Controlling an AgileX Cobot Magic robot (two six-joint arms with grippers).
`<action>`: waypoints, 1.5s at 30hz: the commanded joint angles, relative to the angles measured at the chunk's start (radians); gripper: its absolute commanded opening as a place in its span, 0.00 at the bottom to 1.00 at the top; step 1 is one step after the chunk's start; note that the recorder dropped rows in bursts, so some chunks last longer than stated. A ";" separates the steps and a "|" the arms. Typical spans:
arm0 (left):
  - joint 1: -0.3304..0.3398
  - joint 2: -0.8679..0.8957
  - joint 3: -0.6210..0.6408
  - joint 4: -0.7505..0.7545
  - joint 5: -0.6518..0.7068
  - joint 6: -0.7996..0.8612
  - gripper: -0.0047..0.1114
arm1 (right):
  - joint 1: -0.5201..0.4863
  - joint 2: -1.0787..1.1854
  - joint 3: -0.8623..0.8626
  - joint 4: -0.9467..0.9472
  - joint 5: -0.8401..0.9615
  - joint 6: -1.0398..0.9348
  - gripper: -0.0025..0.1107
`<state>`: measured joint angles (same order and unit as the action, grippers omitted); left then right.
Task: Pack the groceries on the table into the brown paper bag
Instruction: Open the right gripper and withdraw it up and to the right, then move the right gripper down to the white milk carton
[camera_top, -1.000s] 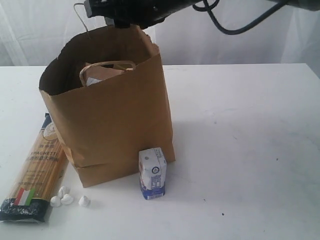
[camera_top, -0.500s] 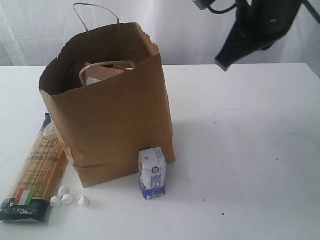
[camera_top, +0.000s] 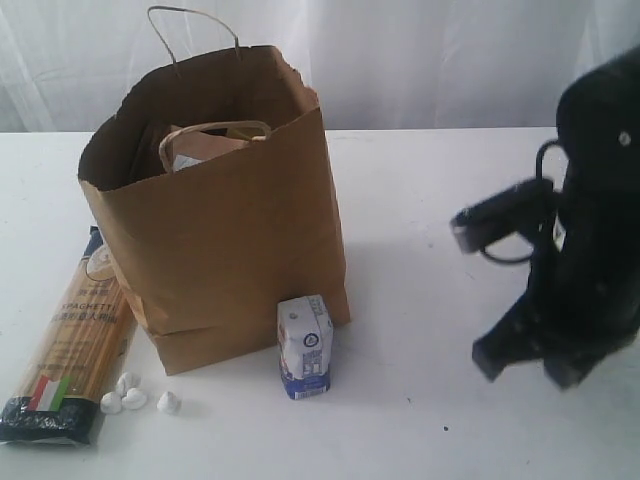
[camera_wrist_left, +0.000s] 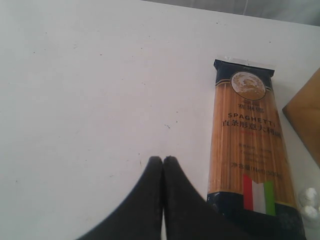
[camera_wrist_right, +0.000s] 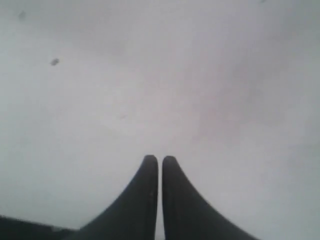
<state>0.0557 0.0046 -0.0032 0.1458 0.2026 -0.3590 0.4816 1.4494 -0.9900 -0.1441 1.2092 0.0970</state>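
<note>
Brown bag (camera_top: 240, 230) stands with carton (camera_top: 305, 347) touching its front. Right gripper (camera_wrist_right: 155, 162), closed and empty, probably hovers right of carton; left gripper (camera_wrist_left: 162, 162) is closed beside spaghetti (camera_wrist_left: 247, 145).

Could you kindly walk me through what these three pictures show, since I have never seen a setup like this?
This is a two-armed robot packing groceries. One picture comes from a camera set apart from the arms: it shows a white table with a tall brown paper bag standing open, something already inside it. Beside the bag lie a long spaghetti packet and a few small white lumps, and a small white-blue carton stands in front of it. The dark shape on the right is the robot's right arm.

The other two pictures come from cameras on the wrists, looking past the jaws. The left gripper is shut and empty, with the spaghetti close by. The right gripper is also shut and empty, over bare table.
</note>
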 joint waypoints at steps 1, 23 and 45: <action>0.002 -0.005 0.003 -0.001 0.001 0.000 0.04 | -0.006 -0.007 0.163 0.315 -0.140 -0.058 0.06; 0.002 -0.005 0.003 -0.001 0.001 0.000 0.04 | 0.000 -0.007 0.283 0.878 -0.403 -0.434 0.51; 0.002 -0.005 0.003 0.001 -0.001 0.000 0.04 | 0.288 -0.082 0.281 0.839 -1.006 -0.634 0.43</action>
<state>0.0557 0.0046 -0.0032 0.1458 0.2026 -0.3590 0.7624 1.3672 -0.7120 0.7136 0.2859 -0.5389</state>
